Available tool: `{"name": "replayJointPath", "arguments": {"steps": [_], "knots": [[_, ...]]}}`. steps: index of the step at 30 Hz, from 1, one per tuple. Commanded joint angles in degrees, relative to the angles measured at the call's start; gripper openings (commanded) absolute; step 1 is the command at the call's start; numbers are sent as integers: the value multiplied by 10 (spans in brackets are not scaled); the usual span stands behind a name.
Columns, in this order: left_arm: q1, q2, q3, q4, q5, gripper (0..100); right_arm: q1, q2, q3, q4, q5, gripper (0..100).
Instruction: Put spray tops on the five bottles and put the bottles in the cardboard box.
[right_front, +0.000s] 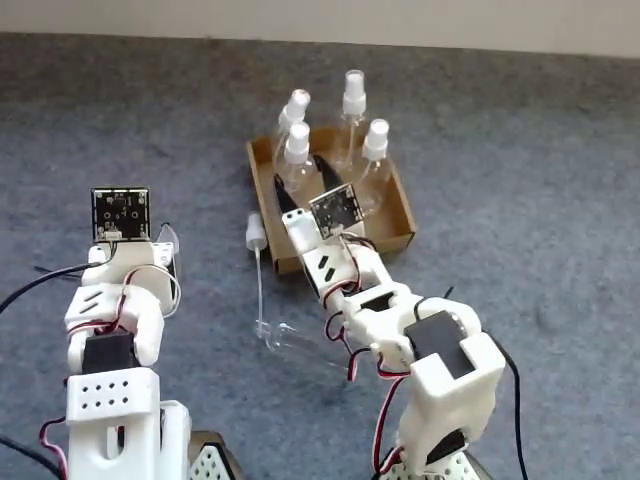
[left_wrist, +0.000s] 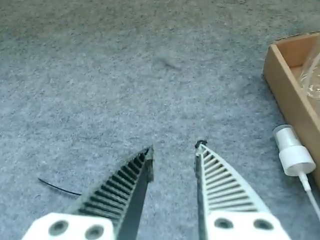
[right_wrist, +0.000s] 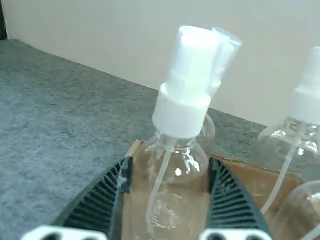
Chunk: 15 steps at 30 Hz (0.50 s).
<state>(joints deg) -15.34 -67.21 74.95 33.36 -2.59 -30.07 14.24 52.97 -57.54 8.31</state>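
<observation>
While the right hand (right_wrist: 169, 167) grasps a capped bottle (right_wrist: 175, 145) upright inside the box (right_front: 400, 228), upper centre, apparently to seat it, the left hand (left_wrist: 172, 150) hangs released, empty. One uncapped bottle (right_front: 295, 340) lies on the surface (right_front: 560, 250), lower centre, its top (right_front: 256, 232) loose beside the box.

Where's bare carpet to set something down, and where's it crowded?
Bare carpet beyond the left tool and right of the cardboard box. Crowded: inside the box, four bottles, the right tool around one; the loose spray top lies by its wall.
</observation>
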Motion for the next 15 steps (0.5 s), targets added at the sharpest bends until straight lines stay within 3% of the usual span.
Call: {"name": "replayJointPath", "arguments": {"steps": [1,7,15], "knots": [[10,-6,-2,-16,5,130,2,-8,-24,-16,5,120],[10,-6,-2,-16,5,130,-3,-8,-25,-15,7,125],[10,-6,-2,-16,5,130,-7,-8,-28,31,6,232]]}}
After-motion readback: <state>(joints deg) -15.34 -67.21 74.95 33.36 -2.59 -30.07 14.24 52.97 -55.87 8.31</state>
